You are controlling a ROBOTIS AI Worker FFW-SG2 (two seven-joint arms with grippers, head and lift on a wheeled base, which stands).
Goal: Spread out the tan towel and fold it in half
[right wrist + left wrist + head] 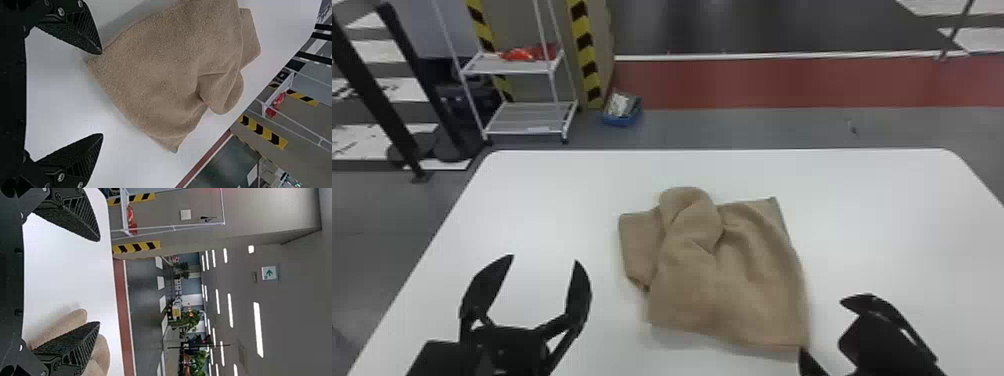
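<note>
The tan towel (732, 280) lies rumpled on the white table, a rolled fold bulging at its back and a flap at its left. My left gripper (544, 260) stands open left of the towel, apart from it. My right gripper (824, 327) is at the towel's near right corner. In the left wrist view the left gripper (100, 282) has its fingers wide apart, one in front of part of the towel (102, 352). In the right wrist view the right gripper (102, 94) is open, one fingertip by a corner of the towel (164, 66).
The white table (557, 185) extends around the towel on all sides. Beyond its back edge stand a white wire rack (524, 70) with red items, a blue box (622, 109) on the floor, and black posts at the left.
</note>
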